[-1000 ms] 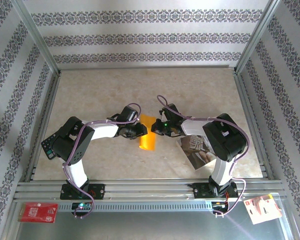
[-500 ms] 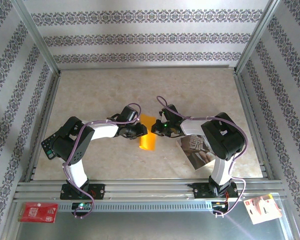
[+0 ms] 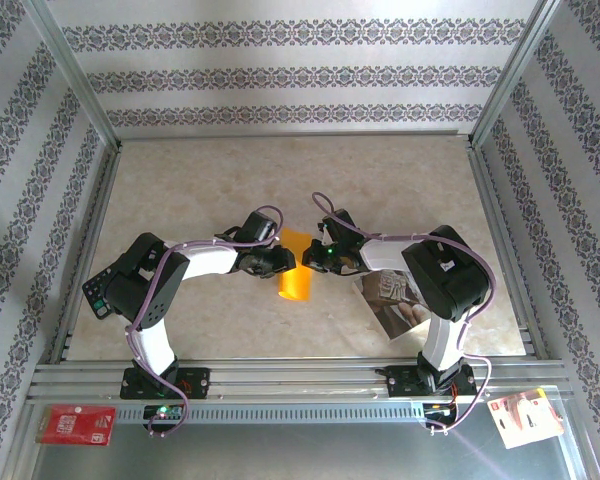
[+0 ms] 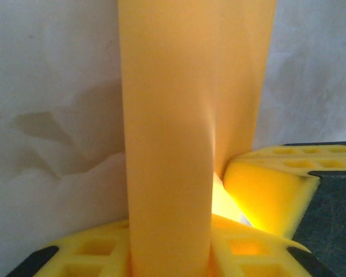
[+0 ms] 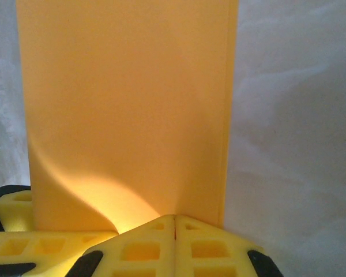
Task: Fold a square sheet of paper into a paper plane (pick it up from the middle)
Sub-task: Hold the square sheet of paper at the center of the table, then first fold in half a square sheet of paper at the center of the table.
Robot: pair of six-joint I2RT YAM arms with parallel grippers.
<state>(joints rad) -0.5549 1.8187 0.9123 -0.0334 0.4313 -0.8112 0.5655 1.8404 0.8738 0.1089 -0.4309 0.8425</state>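
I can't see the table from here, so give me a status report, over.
Right gripper shut on the orange sheet. Left gripper around it, grip unclear. Glossy photo sheet beside, not touching it.

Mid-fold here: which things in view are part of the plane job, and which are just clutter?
Job: orange sheet of paper, held by right gripper, with left gripper part open around it.
Lying about: glossy photo sheet; red card; red-and-white card.

Photo sheet point(image 3: 392, 308) on beige table point(image 3: 180, 180), red card point(image 3: 76, 424) on near ledge
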